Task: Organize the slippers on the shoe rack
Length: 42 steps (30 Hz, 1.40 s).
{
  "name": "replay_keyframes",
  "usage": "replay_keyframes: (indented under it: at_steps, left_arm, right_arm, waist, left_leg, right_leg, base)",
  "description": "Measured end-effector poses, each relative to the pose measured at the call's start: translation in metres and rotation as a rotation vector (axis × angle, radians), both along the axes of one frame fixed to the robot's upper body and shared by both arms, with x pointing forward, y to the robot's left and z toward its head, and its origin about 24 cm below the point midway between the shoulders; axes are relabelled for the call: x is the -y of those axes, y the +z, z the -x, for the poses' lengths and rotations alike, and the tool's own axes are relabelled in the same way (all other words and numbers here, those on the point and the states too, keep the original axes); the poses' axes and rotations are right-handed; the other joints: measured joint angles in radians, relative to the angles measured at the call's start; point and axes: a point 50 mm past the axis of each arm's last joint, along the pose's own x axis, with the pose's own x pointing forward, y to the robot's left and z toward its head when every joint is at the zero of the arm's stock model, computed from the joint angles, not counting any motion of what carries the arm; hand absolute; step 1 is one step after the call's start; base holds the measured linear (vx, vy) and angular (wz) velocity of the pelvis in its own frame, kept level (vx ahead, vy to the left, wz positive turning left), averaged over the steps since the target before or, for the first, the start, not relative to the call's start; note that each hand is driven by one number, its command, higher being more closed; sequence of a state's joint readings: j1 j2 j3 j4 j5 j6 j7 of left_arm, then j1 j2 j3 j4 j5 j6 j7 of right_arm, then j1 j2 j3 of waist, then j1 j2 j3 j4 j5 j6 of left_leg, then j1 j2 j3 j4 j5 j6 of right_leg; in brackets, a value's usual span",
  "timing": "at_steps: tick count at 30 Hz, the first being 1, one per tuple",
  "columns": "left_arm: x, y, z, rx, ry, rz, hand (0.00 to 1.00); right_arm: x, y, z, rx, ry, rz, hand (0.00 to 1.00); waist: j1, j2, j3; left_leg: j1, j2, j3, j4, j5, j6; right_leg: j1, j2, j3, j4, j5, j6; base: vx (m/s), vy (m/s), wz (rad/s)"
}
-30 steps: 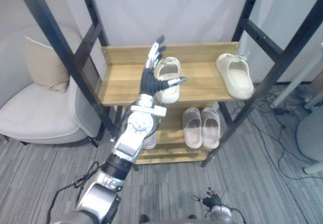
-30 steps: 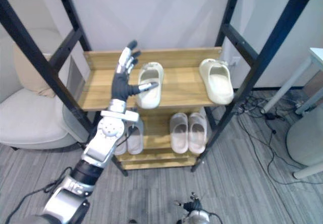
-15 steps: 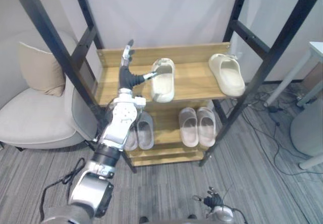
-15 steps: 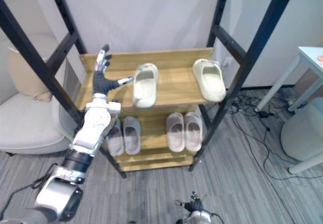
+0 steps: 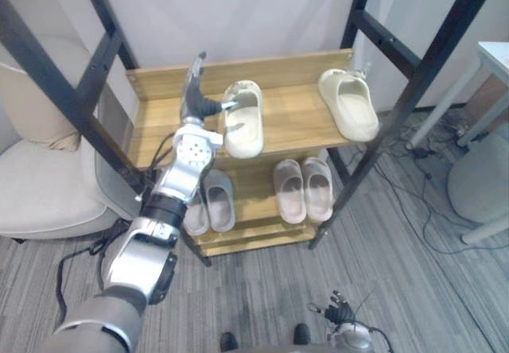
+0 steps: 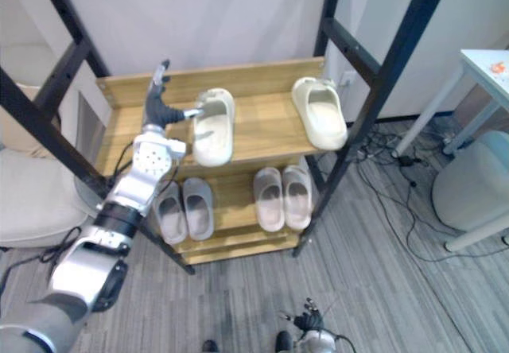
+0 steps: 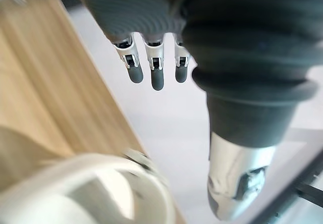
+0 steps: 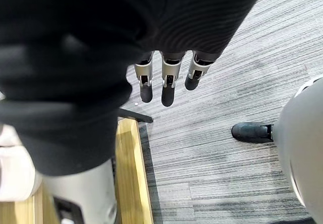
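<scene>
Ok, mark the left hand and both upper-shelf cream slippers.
left hand [image 5: 192,103]: left eye view, dark cover.
cream slipper by the thumb [image 5: 242,134]: left eye view, footbed.
cream slipper at the right end [image 5: 354,111]: left eye view, footbed.

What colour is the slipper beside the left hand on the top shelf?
The slipper beside the left hand is cream; left eye view shows it best.
</scene>
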State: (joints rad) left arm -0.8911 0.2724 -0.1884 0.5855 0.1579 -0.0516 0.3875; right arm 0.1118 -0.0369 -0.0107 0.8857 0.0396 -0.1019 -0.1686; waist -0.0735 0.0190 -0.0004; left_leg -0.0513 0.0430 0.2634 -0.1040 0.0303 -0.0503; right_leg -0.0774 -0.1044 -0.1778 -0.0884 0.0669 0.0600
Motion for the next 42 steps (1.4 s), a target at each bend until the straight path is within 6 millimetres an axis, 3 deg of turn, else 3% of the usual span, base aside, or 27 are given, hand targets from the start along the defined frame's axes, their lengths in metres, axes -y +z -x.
replay_keyframes:
  at_steps: [5, 13, 32, 42]
  left_arm:
    - [0.026, 0.013, -0.002, 0.018, -0.054, 0.029, 0.0]
    - [0.036, 0.021, -0.008, 0.009, -0.06, 0.02, 0.0]
    - [0.016, 0.032, -0.01, 0.037, 0.045, 0.101, 0.0]
    - [0.009, 0.036, -0.01, 0.049, 0.086, 0.094, 0.0]
  right_arm:
    - [0.0, 0.005, 0.003, 0.039, -0.041, -0.008, 0.0]
    - [0.0, 0.009, 0.004, 0.067, -0.055, -0.008, 0.0]
    - [-0.006, 0.013, 0.0, 0.102, -0.048, -0.019, 0.0]
    - [-0.015, 0.019, -0.01, 0.146, 0.0, -0.033, 0.0]
  waist:
    - [0.0, 0.003, 0.002]
    - [0.001, 0.005, 0.002]
    - [0.011, 0.002, 0.006]
    - [0.015, -0.007, 0.037]
  left_leg:
    - [-0.005, 0.003, 0.006, 0.0, 0.0, 0.0]
    - [-0.016, 0.008, 0.033, 0.0, 0.0, 0.0]
    - [-0.054, 0.011, 0.054, 0.0, 0.002, 0.0]
    - [-0.086, 0.011, 0.05, 0.0, 0.005, 0.004]
  right_leg:
    - [-0.009, -0.002, 0.007, 0.002, 0.002, -0.001]
    - [-0.045, -0.001, 0.027, 0.026, 0.002, -0.002]
    - [-0.095, -0.001, 0.039, 0.034, 0.009, -0.003]
    - [-0.128, -0.002, 0.032, 0.042, 0.009, -0.003]
  base:
    - [-0.03, -0.014, -0.04]
    - [-0.02, -0.009, -0.09]
    - [-0.01, -0.005, -0.03]
    - [0.0, -0.005, 0.02]
